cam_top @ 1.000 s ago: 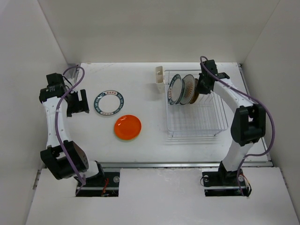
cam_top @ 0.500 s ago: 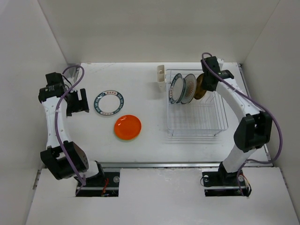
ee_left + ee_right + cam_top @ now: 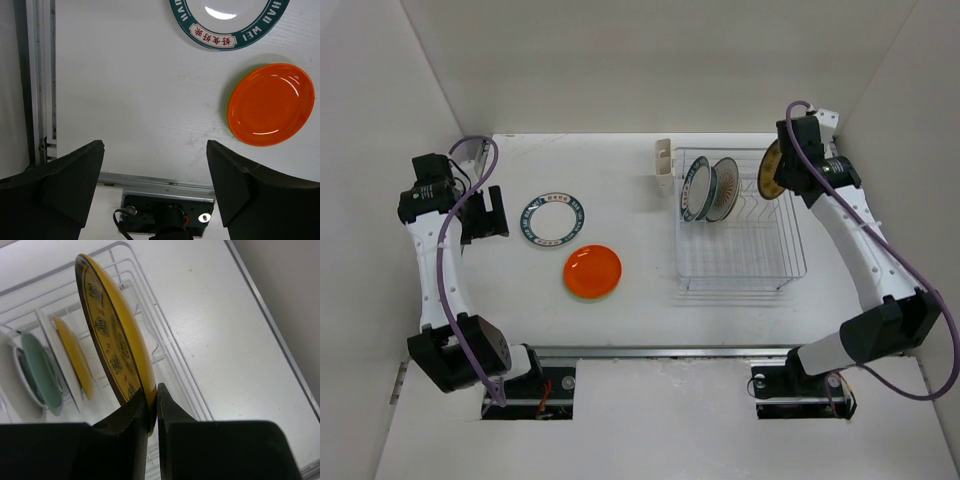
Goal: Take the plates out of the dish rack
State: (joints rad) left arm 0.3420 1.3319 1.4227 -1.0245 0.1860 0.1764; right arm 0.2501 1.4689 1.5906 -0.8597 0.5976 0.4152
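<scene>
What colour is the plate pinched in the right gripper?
The round plate is yellow with brown motifs and a dark brown rim; clearest in the right wrist view.

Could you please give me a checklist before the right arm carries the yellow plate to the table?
1. The right pincer is shut on the yellow plate: ok.
2. The yellow plate is lifted above the dish rack: ok.
3. The teal-green plate and orange-centred plate stand in slots: ok.
4. Bare table beside the orange plate for setting down: ok.
5. The left pincer is open, holding nothing: ok.
6. Grip firm enough for travel: cannot tell.
</scene>
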